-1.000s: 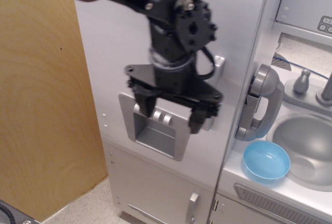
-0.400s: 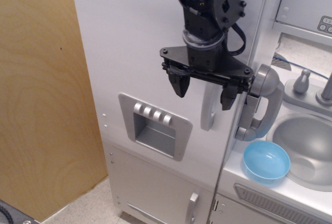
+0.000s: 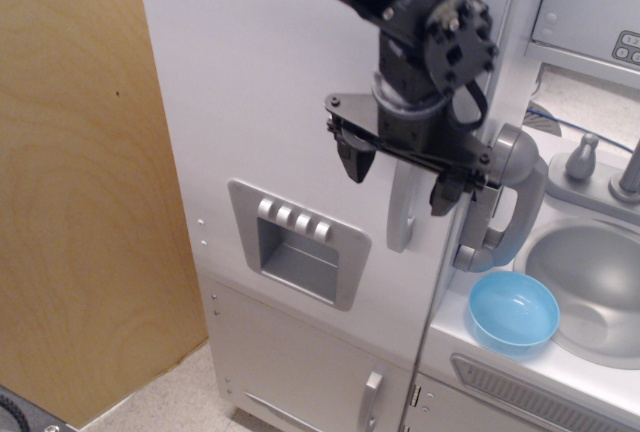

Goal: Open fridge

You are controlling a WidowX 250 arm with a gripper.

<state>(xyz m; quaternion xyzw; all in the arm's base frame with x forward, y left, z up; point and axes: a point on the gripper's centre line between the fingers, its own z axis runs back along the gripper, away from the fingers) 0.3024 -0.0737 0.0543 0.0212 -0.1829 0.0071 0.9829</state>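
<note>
Fridge (image 3: 270, 102) fills the middle, door shut, a wood panel (image 3: 80, 182) close on its left and a sink counter (image 3: 520, 362) tight against its right edge. Curved door handle (image 3: 402, 214) sits by that right edge. Pincer (image 3: 398, 174) hangs spread wide just above the handle's top, fingers (image 3: 354, 160) straddling it without touching.

We see a blue bowl (image 3: 514, 313) on the counter edge (image 3: 560, 372), just left of the grey sink (image 3: 592, 287). A faucet (image 3: 632, 170) and a knob (image 3: 582, 158) stand behind the sink. A grey phone (image 3: 503, 202) hangs on the side panel above the bowl. Microwave (image 3: 590, 2) at top right, buttons partly cut off. Wood panel (image 3: 75, 182) on the left. Small lower door (image 3: 300, 367) with short handle (image 3: 371, 399) at the bottom.
</note>
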